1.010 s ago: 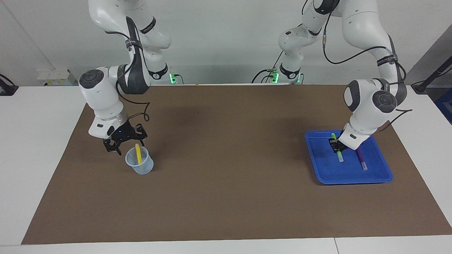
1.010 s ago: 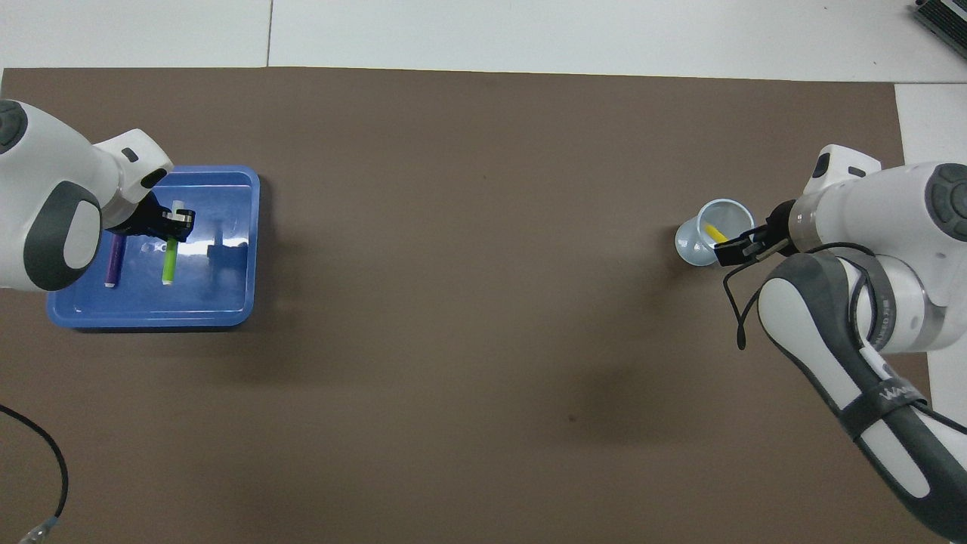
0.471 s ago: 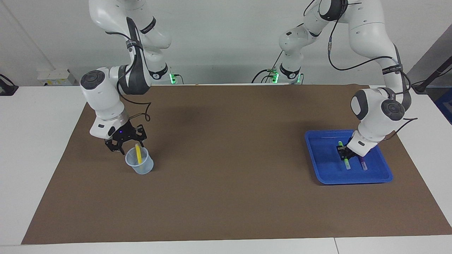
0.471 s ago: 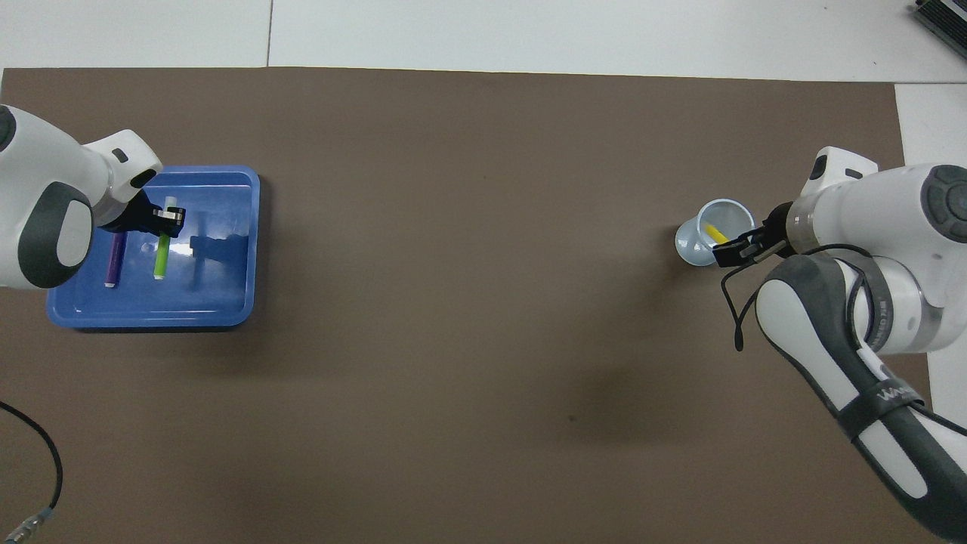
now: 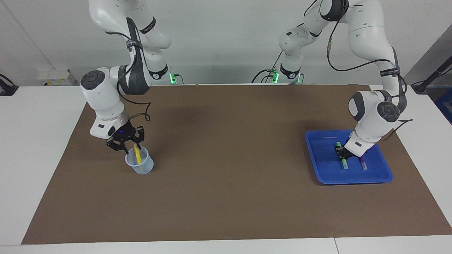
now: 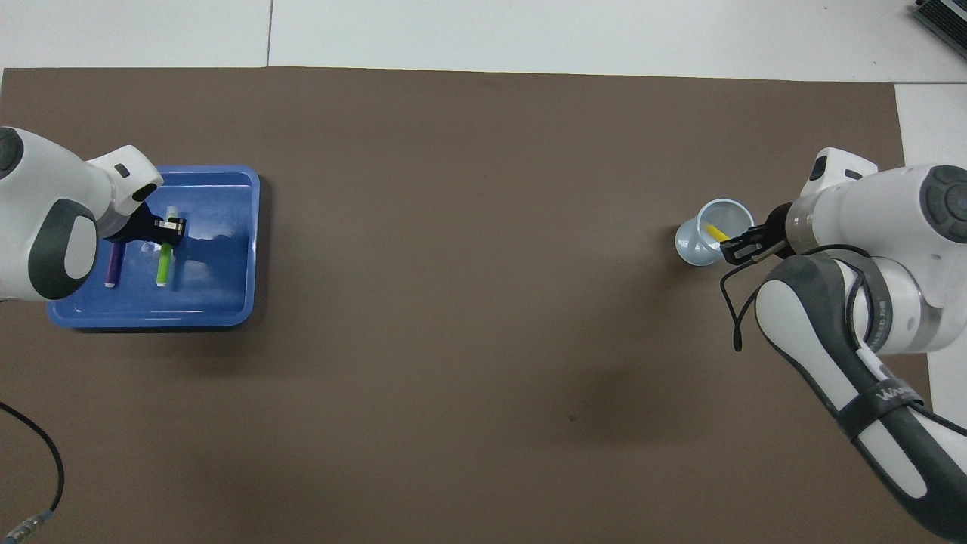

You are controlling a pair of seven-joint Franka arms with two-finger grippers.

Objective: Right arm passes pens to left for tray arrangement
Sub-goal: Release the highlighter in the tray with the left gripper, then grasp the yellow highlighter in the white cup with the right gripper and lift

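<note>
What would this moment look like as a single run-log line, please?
left gripper: shut on green pen, in tray | right gripper: at yellow pen in cup | purple pen: in tray

Right arm strap (image 6: 884, 396): we read white letters "WA" on the dark band in the overhead view; the rest of the word runs out of legibility.
Left arm strap (image 5: 388, 73): we see small white lettering on the dark band in the facing view, too fine for us to read.
Other text: we find none legible.
</note>
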